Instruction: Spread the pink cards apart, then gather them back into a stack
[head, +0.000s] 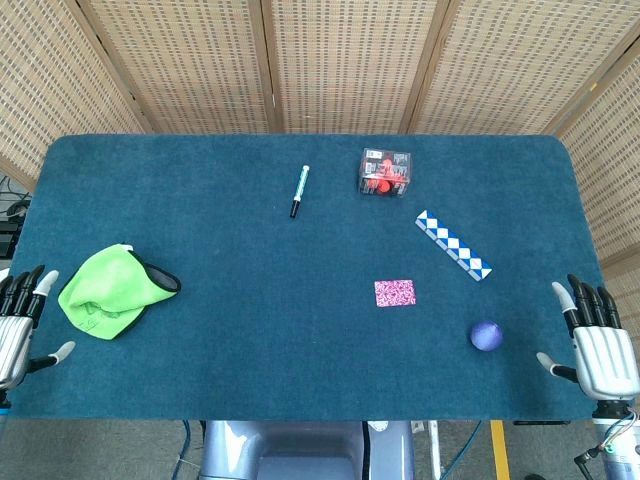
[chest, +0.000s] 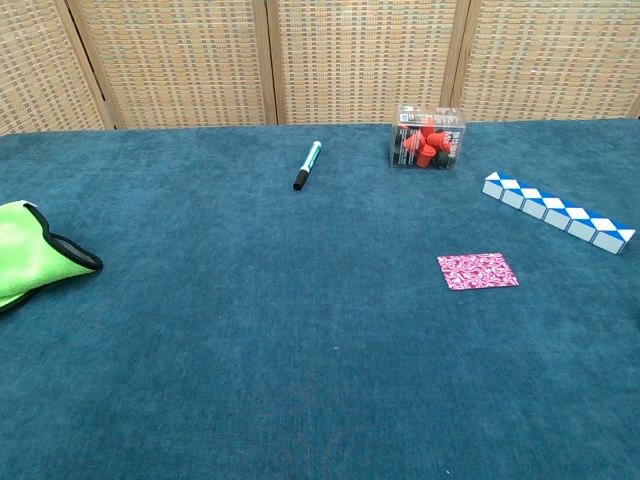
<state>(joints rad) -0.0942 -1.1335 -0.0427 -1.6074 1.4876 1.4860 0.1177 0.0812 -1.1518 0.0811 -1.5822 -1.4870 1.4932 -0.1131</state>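
Pink cards (head: 394, 292): one neat rectangular stack, flat on the worktop (head: 250, 330), right of centre. Top face shows a dense pink-and-white speckled pattern. Edges look flush in both views; no single card is seen offset from the rest. In the chest view the stack (chest: 478, 270) lies slightly skewed to the worktop's front edge. Nothing touches it.

Left hand (head: 18, 325): at the left front edge of the worktop, fingers apart and extended, holding nothing. It sits just beside the green cloth (head: 108, 290) without clearly touching it. Well apart from the cards.

Right hand (head: 598, 345): at the right front edge, back of the hand up, fingers spread, likewise released and holding nothing. Near the purple ball (head: 486, 335), not touching. Neither hand appears in the chest view.

Surroundings: the blue-and-white segmented strip (head: 453, 245) lies diagonally, behind and to the right of the cards. The clear box of red pieces (head: 385, 172) stands toward the back of the worktop. The marker (head: 299, 191) lies left of the box, dark cap end toward the front. The purple ball rests in front and to the right of the cards, between them and the right hand.
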